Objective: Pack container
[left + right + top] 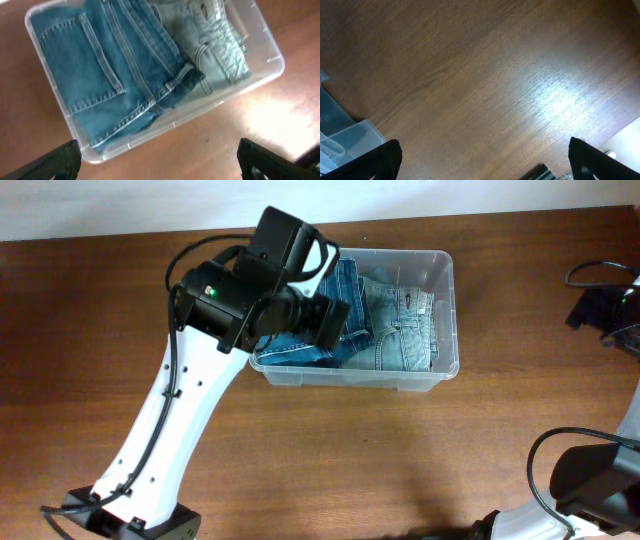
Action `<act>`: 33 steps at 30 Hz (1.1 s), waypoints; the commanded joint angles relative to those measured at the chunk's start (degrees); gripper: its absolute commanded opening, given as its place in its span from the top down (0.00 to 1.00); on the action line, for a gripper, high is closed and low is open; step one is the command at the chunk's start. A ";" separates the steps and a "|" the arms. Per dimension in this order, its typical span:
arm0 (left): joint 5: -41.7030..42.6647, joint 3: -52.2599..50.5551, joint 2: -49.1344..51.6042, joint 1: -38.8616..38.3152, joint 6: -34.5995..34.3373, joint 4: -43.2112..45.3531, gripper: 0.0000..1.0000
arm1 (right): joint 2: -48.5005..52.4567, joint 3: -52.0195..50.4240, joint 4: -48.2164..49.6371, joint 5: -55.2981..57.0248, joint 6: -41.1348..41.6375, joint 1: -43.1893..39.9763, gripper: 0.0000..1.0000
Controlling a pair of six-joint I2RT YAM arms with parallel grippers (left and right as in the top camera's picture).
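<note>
Shows the container [448, 320] standing toward the far side of the worktop [300, 460], loaded with two folded pairs of jeans: dark blue jeans [100, 75] at the left arm's end, pale jeans [220, 60] alongside, touching and partly overlapped. Judged to handle as a thin, smooth, slightly springy tub, light by itself but weighted now by soft, limp denim; best taken by the rim or a long wall, not by the slick rounded corners. Finds the left arm [170, 420] reaching up from the near edge, wrist bent downward above the dark-denim end, left gripper [159, 159] hovering over the near side with jaws spread wide and nothing between them. Leaves the right gripper [487, 160] well apart at the right, high over bare wood, jaws likewise spread and empty, only a corner of clear plastic at the frame's edge.
</note>
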 commanded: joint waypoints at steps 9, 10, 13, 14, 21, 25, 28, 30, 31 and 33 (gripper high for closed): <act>-2.16 -3.15 1.95 -0.55 0.70 0.50 0.01 | 0.04 0.07 0.00 0.50 0.68 -0.17 0.02; -2.69 -4.37 1.73 -0.90 0.70 1.66 0.01 | 0.04 0.07 0.00 0.50 0.68 -0.17 0.02; -3.39 -10.10 -0.09 -2.16 0.70 7.15 0.01 | 0.04 0.07 0.00 0.50 0.68 -0.17 0.02; -3.39 -12.22 -1.01 -2.29 0.70 9.07 0.01 | 0.04 0.07 0.00 0.50 0.68 -0.17 0.02; -6.95 -36.92 -14.60 -2.27 0.70 25.29 0.01 | 0.04 0.07 0.00 0.50 0.68 -0.17 0.02; -10.62 -52.02 -23.43 -2.27 0.70 34.51 0.01 | 0.04 0.07 0.00 0.48 0.68 -0.17 0.02; -12.44 -62.01 -29.55 -2.27 0.70 40.46 0.01 | 0.04 0.07 0.00 0.48 0.68 -0.17 0.02; -13.31 -68.78 -33.77 -2.25 0.70 44.63 0.01 | 0.04 0.07 0.00 0.48 0.68 -0.17 0.01; -13.31 -71.10 -35.23 -2.14 0.70 46.18 0.01 | 0.04 0.07 0.00 0.50 0.68 -0.17 0.02; -13.29 -77.09 -38.97 -1.44 0.70 50.75 0.01 | 0.04 0.07 0.00 0.48 0.68 -0.17 0.02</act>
